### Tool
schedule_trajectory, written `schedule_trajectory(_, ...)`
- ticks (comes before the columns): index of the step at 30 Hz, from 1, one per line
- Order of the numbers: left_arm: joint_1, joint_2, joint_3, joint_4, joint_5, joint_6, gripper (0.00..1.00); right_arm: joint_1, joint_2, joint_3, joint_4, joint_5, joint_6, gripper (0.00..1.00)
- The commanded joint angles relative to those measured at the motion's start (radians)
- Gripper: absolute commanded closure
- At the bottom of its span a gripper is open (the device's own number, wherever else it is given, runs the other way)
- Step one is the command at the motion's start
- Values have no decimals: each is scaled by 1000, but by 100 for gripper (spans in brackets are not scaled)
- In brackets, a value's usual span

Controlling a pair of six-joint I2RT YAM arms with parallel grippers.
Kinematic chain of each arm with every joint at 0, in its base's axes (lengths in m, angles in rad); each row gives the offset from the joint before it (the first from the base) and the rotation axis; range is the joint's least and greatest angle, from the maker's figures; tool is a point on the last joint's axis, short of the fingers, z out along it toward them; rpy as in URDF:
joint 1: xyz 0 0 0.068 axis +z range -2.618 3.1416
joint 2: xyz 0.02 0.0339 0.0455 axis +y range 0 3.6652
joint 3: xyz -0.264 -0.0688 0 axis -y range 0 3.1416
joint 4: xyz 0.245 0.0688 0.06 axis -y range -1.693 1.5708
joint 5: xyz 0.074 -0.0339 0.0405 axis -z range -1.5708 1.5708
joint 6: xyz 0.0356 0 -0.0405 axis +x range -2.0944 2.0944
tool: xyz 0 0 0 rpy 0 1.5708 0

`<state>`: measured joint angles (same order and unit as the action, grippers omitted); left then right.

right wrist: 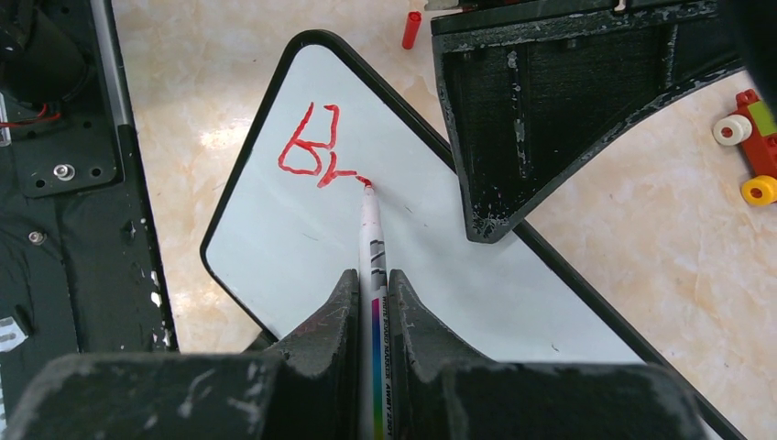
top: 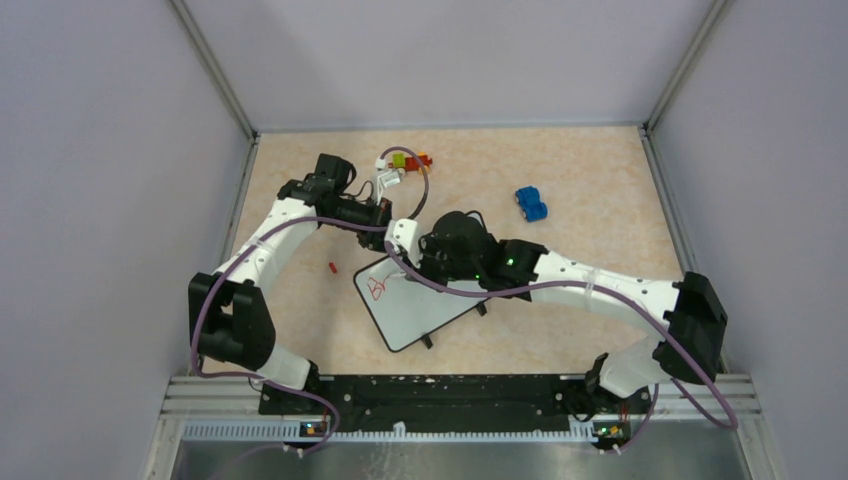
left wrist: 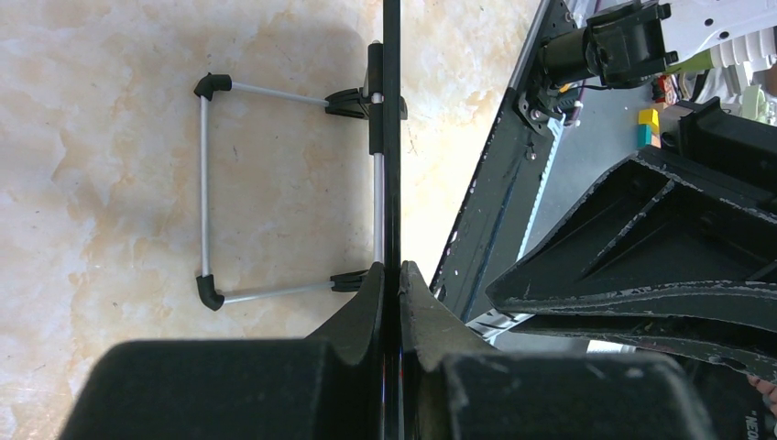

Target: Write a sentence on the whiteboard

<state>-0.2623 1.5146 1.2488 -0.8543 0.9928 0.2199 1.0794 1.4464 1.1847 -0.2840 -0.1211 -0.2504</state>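
Observation:
The whiteboard (top: pixel 415 318) is held up at a slant over the table and fills the middle of the right wrist view (right wrist: pixel 275 247). The start of the sentence (right wrist: pixel 314 151), red letters like "Br", sits near its top left corner (top: pixel 378 288). My right gripper (right wrist: pixel 374 280) is shut on a thin white marker (right wrist: pixel 370 225), whose red tip touches the board at the end of the last stroke. My left gripper (left wrist: pixel 392 275) is shut on the board's far edge, which shows edge-on as a thin dark strip (left wrist: pixel 392 137). From above, both grippers (top: pixel 403 243) (top: pixel 420 268) meet over the board's upper part.
A red marker cap (top: pixel 332 267) lies left of the board (right wrist: pixel 412 29). Small brick toys (top: pixel 405 163) sit at the back, and a blue toy car (top: pixel 531 204) to the right. The board's wire stand (left wrist: pixel 206 183) sticks out behind it. Walls enclose three sides.

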Motion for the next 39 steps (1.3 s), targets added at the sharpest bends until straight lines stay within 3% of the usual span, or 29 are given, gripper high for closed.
schedule_trajectory(1,-6,-10,-2,-16,27,9,100,-9,-37,-13,23,54,2,100)
schedule_trajectory(28,-6,-10,-2,-16,27,10,100,27,-11,-33,-28,6,-35,100)
schedule_trajectory(39,-6,-12,-1,-17,29,9,100,24,-53,40,-30,-1,-28,100)
